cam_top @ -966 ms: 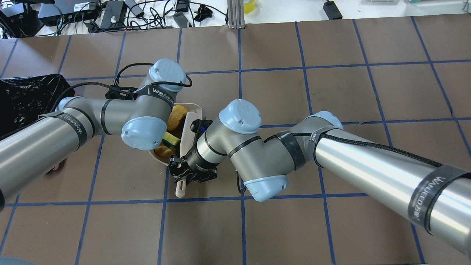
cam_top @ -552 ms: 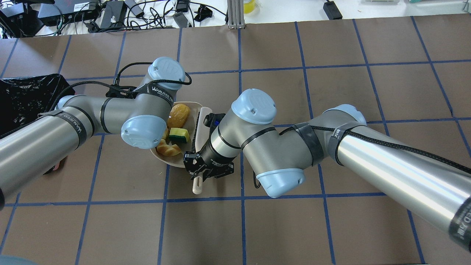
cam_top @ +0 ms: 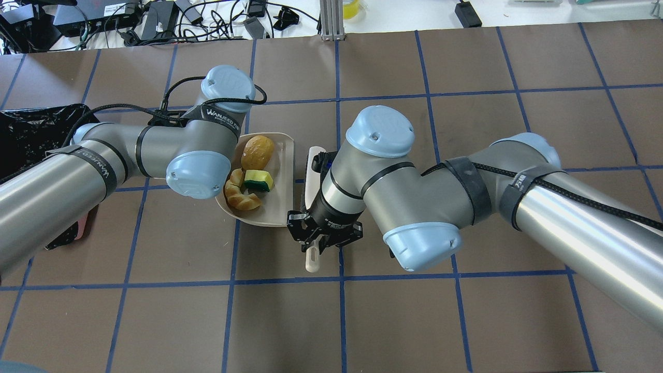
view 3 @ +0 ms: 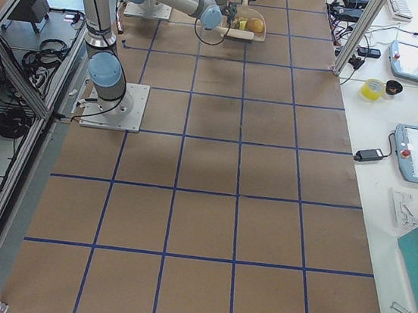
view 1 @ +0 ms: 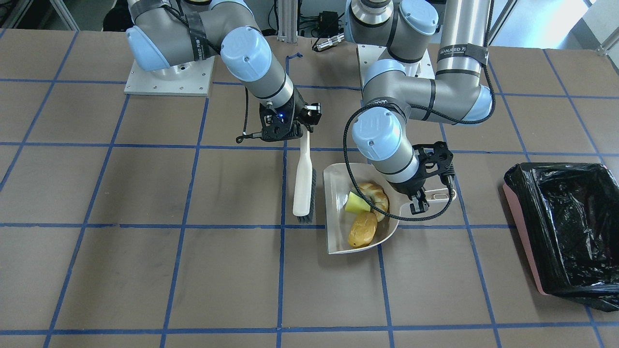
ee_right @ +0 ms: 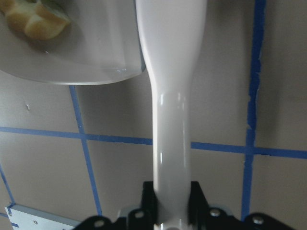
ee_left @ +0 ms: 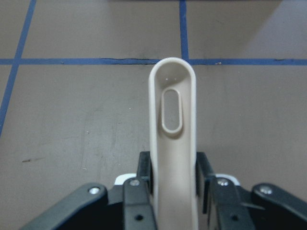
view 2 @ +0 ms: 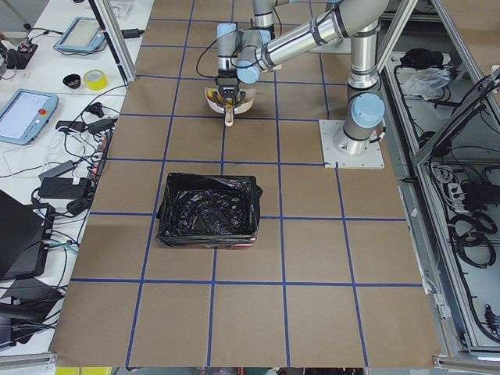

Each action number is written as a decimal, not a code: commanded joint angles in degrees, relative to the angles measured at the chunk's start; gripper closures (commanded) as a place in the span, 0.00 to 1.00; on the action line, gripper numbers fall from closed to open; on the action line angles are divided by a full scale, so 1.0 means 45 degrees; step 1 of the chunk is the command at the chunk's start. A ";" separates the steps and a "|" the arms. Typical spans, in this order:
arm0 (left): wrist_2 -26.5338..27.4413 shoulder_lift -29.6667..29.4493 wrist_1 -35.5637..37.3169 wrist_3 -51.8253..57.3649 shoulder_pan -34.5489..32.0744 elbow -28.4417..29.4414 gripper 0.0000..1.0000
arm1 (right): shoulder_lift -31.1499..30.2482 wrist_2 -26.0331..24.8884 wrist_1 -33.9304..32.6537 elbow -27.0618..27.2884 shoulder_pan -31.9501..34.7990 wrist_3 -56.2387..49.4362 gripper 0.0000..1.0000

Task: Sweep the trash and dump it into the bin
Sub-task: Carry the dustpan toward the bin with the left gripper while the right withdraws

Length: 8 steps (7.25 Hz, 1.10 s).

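The beige dustpan (view 1: 338, 232) is held above the table with all three pieces of trash in it: the golden-brown potato lump (view 1: 362, 228), the yellow-green sponge (view 1: 356, 203) and the curved bread (view 1: 377, 192). The overhead view shows the pan (cam_top: 282, 176), potato (cam_top: 258, 149), sponge (cam_top: 259, 180) and bread (cam_top: 239, 196). My left gripper (view 1: 425, 194) is shut on the dustpan handle (ee_left: 172, 120). My right gripper (cam_top: 321, 241) is shut on the brush handle (ee_right: 175, 120); the brush (view 1: 304, 183) lies just beside the pan. The pink bin (view 1: 556, 169) with its black bag stands apart, to my left.
The bin also shows at the left edge of the overhead view (cam_top: 31, 129), partly hidden by my left arm. Cables and devices lie beyond the far table edge (cam_top: 155, 20). Blue tape lines grid the brown table.
My right gripper has drawn the brush rightward out of the dustpan to lie beside it. The trash has settled in the pan. My left arm and the pan have shifted slightly.
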 commanded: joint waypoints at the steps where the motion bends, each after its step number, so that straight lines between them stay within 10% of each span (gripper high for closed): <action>1: -0.0445 0.0306 -0.0009 0.0912 0.0458 0.0155 1.00 | -0.1219 -0.1090 0.2259 -0.0005 -0.1112 -0.1306 1.00; 8: -0.3468 0.1109 -0.2313 0.6025 0.4885 0.4465 1.00 | -0.2241 -0.3787 0.4785 -0.0434 -0.6104 -0.4873 1.00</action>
